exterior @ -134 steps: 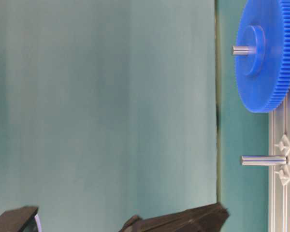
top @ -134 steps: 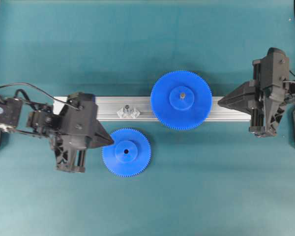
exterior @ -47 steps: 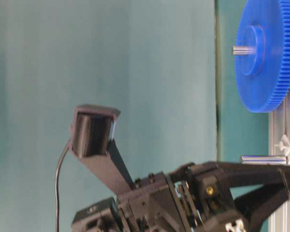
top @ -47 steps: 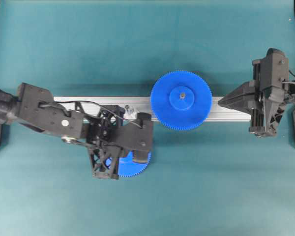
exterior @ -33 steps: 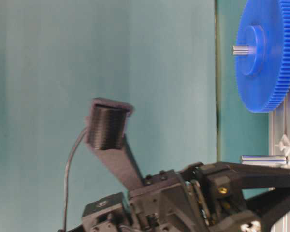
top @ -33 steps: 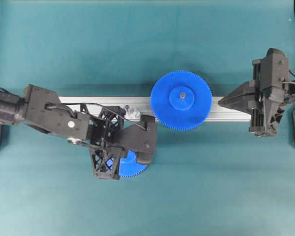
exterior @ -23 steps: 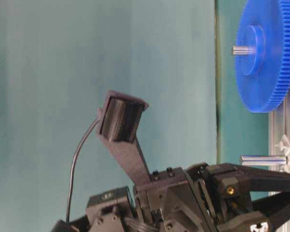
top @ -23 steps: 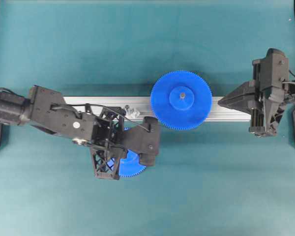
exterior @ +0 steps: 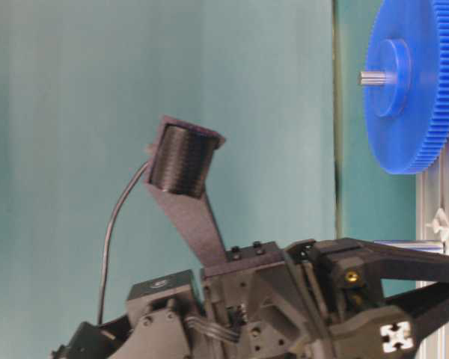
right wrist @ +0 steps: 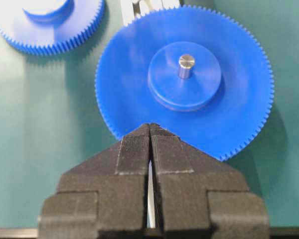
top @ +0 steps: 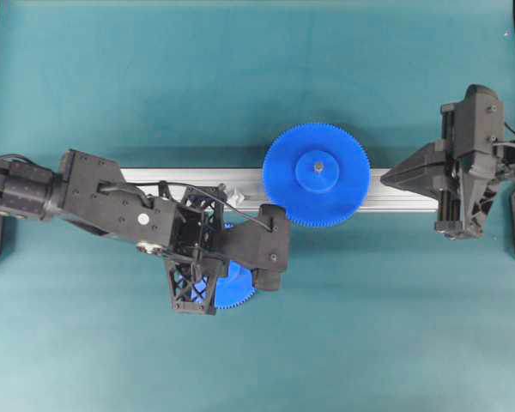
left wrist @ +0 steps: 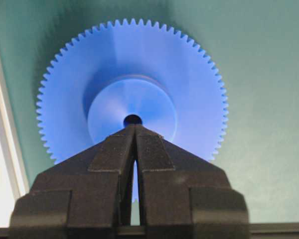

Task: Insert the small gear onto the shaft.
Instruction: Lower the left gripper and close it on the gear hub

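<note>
Left wrist view: fine-toothed blue plastic small gear (left wrist: 132, 109), round raised hub.

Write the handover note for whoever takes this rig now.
Left pincer: shut, empty, tips over the small gear's hub by its centre hole.
Right pincer: shut, empty, parked by the big gear.
Small gear lies flat on the mat beside the bar. Shaft stands bare on the bar.
Done: approach only.
Left: open, grasp the gear, lift it, seat it on the shaft.
</note>
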Tool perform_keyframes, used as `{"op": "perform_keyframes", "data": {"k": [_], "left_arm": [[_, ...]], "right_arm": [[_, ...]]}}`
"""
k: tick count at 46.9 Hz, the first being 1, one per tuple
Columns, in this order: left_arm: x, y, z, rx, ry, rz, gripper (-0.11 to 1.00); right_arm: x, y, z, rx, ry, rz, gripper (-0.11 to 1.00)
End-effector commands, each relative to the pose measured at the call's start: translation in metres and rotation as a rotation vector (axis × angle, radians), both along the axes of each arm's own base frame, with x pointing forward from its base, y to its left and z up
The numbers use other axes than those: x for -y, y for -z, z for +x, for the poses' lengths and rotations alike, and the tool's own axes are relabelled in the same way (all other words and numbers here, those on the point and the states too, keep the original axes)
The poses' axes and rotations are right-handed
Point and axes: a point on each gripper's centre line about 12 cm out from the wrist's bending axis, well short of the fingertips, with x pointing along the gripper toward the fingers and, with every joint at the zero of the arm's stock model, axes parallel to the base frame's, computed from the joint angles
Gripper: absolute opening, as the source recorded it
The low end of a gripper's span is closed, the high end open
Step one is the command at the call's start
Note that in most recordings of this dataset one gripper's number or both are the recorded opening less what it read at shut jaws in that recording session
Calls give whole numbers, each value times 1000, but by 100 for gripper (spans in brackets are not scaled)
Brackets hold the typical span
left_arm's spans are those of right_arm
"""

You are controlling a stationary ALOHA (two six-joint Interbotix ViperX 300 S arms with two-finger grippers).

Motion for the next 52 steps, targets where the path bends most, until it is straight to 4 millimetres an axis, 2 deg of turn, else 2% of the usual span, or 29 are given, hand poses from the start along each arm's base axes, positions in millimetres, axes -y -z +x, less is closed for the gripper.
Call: {"op": "perform_keyframes", "data": {"k": [1,6,10,14,21,24,26,52], "left_arm": [[2,-13,7,46,4,-5,1],[2,-11,7,49,0,-7,5],[3,-10,7,47,-3,-9,13],[3,-11,7,48,-16,-14,31],[3,-11,7,48,-36,-22,73],[3,-11,7,48,-36,-22,87],[3,-12,7,50,-36,-23,92],[3,-9,9,48,-37,-23,93]], "right_arm": [[1,-5,2,18,-1,-6,2],[0,-5,2,17,-2,-4,2],[1,-5,2,18,0,-4,2],[0,-5,2,18,-2,-4,2],[0,-5,2,20,-2,-5,2],[0,-5,2,20,-2,-5,2],[0,-5,2,20,-2,-5,2],[0,-5,2,20,-2,-5,2]]}}
